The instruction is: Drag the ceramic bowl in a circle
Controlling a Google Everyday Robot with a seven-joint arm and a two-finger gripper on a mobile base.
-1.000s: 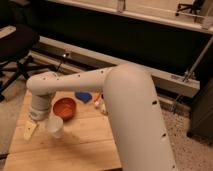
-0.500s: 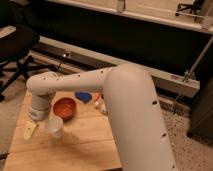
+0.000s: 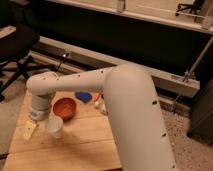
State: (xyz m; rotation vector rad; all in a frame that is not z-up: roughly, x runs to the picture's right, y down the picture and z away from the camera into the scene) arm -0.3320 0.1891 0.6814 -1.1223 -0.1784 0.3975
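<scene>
Broadly, the scene is filled by the robot's white arm, which rises from the 4 o'clock corner and reaches across to 9 o'clock over a wooden table. A black office chair stands off the table toward 10 o'clock.

At the arm's end the gripper hangs low over the table's left part, at 9 o'clock from the ceramic bowl and just beside it. It is spread open; whether it touches the bowl's wall I cannot tell. The bowl sits upright toward 12 o'clock of the table's middle.

A white cup stands at 7 o'clock from the bowl, near it and just beside the gripper. A blue item lies at 2 o'clock from the bowl, and a pale yellow piece of the gripper shows at 9 o'clock from the cup.

My reading is that the step in hand is getting a hold or a push-contact on the bowl, with the circle itself not yet evident. The next move calls for a firm purchase on the rim, then a tight loop, since the cup and the blue item crowd the path on two sides.

Count: one arm, one gripper, one table, two chairs, one bowl, one cup, one blue item.
</scene>
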